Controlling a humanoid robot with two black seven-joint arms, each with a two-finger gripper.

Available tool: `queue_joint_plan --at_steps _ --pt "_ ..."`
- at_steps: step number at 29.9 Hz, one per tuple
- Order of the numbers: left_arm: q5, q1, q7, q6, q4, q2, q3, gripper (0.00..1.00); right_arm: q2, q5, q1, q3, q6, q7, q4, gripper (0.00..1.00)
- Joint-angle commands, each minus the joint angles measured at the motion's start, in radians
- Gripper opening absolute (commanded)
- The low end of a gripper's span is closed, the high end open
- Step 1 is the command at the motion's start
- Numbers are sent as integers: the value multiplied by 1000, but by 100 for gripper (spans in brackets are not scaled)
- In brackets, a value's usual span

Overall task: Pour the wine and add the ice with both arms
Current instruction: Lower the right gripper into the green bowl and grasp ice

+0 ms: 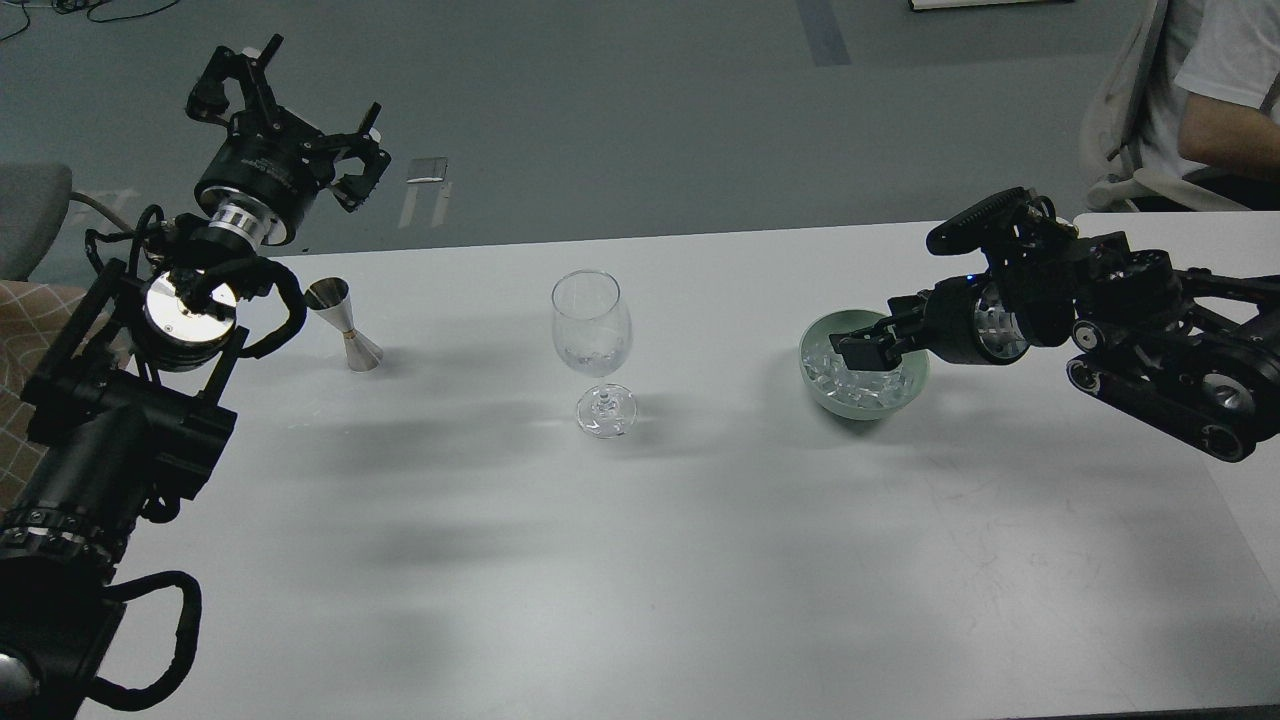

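Note:
A clear stemmed wine glass [592,335] stands upright at mid-table. A green bowl [866,408] to its right holds many small clear ice cubes [836,377]. A silver jigger [346,322] stands at the left. My left gripper [297,112] is raised behind and above the jigger, its fingers spread open and empty. My right gripper [862,351] reaches in from the right and hangs over the bowl, just above the ice, hiding part of it. Its dark fingers cannot be told apart.
The white table [640,560] has a second table [1200,235] butted against its right end. A seated person [1215,90] on a chair is behind the far right corner. A grey chair [30,215] is at the far left.

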Motion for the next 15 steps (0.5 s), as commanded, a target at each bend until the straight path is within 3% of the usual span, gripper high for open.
queue_joint_plan --at_steps 1,9,13,15 --pt "0 4 0 0 0 1 0 97 1 0 -3 -21 -13 -1 -2 86" --pt "0 4 0 0 0 -1 0 97 2 1 -18 -21 -15 -1 -9 84" --pt "0 10 0 0 0 -1 0 97 2 0 -29 -22 -15 -1 -9 77" --pt "0 10 0 0 0 -1 0 97 10 -2 -38 -29 -15 -3 -11 68"
